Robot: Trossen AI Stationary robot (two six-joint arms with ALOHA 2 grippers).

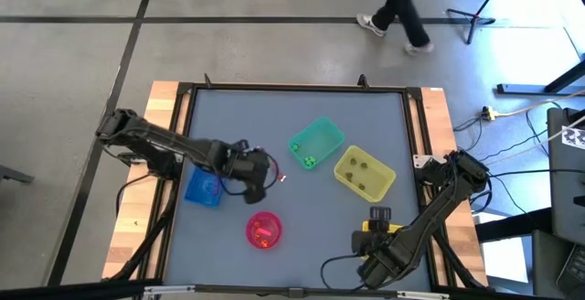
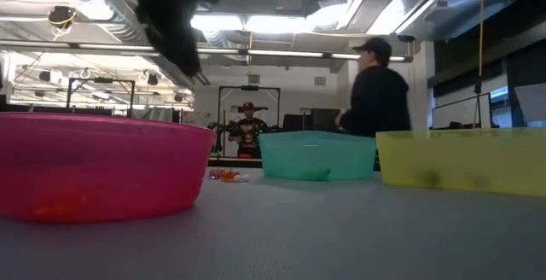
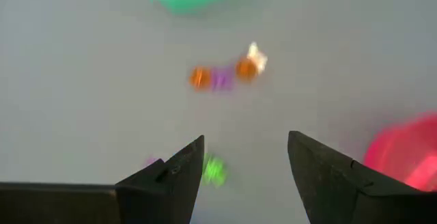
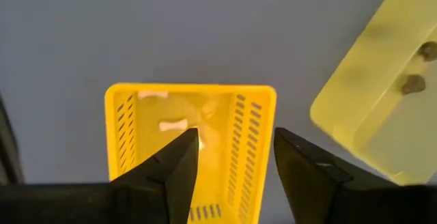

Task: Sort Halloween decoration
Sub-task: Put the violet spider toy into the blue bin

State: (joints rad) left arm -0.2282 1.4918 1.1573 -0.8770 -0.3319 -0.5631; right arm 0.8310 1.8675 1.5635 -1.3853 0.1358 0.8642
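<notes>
Several tiny trinkets lie loose on the grey table: orange [image 3: 199, 78], purple [image 3: 220, 79], orange [image 3: 246, 68] and white [image 3: 257, 57] in a cluster, and a green one [image 3: 214, 171] nearer my fingers. The cluster also shows in the high view [image 1: 282, 178] and the low view [image 2: 223, 175]. My left gripper [image 3: 246, 142] hovers open above the table just short of them, between the blue bin and the green bin. My right gripper [image 4: 235, 135] is open over a yellow slatted basket [image 4: 191, 142] that holds white bone trinkets [image 4: 173, 124].
The green bin [image 1: 316, 144] holds green trinkets, and the yellow bin [image 1: 364, 174] holds dark ones [image 4: 412, 84]. The pink bowl [image 1: 263, 229] with orange trinkets sits near the table's near edge, and the blue bin [image 1: 203, 188] is under the left arm. A person walks beyond the far edge.
</notes>
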